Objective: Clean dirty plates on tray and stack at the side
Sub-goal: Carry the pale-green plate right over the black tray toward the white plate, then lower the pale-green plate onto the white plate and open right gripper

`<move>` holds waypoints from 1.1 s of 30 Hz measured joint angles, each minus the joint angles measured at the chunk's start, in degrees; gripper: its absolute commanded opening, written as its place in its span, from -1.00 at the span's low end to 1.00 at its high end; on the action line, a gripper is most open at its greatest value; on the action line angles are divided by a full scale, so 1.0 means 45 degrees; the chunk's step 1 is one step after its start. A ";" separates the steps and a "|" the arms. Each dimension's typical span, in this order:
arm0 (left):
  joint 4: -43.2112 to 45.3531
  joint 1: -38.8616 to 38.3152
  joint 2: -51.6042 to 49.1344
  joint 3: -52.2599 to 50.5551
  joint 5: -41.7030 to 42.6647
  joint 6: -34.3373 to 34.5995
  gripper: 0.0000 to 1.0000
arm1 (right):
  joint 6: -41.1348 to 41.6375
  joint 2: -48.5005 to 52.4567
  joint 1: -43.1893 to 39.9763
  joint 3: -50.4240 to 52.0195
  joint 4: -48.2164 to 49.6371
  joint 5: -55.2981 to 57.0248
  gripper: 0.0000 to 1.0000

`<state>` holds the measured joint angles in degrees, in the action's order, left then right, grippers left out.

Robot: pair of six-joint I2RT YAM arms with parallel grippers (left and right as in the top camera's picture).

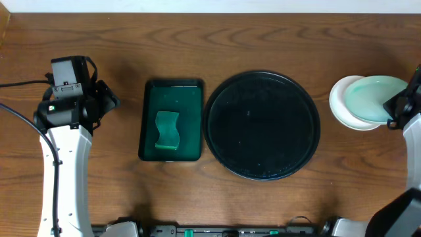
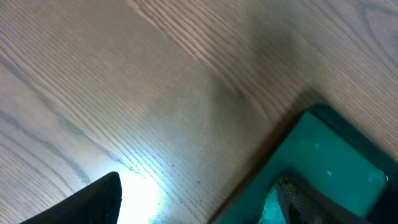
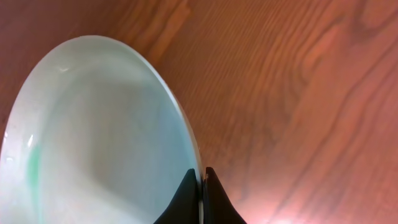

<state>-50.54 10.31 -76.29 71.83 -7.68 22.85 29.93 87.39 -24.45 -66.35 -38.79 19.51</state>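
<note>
The black round tray (image 1: 262, 125) sits at the table's middle with no plate on it. My right gripper (image 1: 395, 109) is shut on the rim of a mint-tinted plate (image 1: 373, 97), which is held tilted over another white plate (image 1: 342, 105) at the right side. In the right wrist view the fingers (image 3: 202, 179) pinch the plate's (image 3: 106, 137) edge, and a green smear (image 3: 34, 168) shows on its left. My left gripper (image 1: 107, 101) is open and empty over bare table, left of the green tray; both fingers show in the left wrist view.
A dark green rectangular tray (image 1: 172, 89) holding a green sponge (image 1: 167, 130) lies just left of the black tray. Its corner (image 2: 323, 155) and the sponge (image 2: 292, 202) show in the left wrist view. The right arm reaches in from the right edge.
</note>
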 measured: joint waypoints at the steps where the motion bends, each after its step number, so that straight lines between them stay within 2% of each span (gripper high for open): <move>1: 0.0000 -0.0005 0.0000 0.0000 0.0000 0.0000 0.61 | 0.0039 0.0253 -0.0029 0.0039 0.0180 -0.0121 -0.97; 14: 0.0000 -0.0005 0.0000 0.0000 0.0000 0.0000 0.61 | 0.0155 0.2089 -0.0029 0.0073 0.0816 -0.0481 -0.97; 17: 0.0000 0.0000 0.0000 0.0000 -0.0005 0.0000 0.61 | 0.0160 0.2278 -0.0029 0.0087 0.0908 -0.0539 -0.91; 23: 0.0000 0.0000 0.0000 0.0000 -0.0005 0.0000 0.61 | -0.0214 0.2283 -0.0068 0.0092 0.1224 -0.1035 -0.24; 27: 0.0000 0.0000 0.0000 0.0000 0.0000 0.0000 0.61 | -0.0758 0.2283 -0.0068 0.0097 0.1263 -0.1506 0.50; 33: 0.0000 0.0000 0.0000 0.0000 0.0000 0.0000 0.61 | -0.1928 0.2283 -0.0063 0.0092 0.1166 -0.2506 0.75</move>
<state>-50.54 10.31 -76.29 71.83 -7.68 22.85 21.26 97.67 -24.73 -65.93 -33.54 8.23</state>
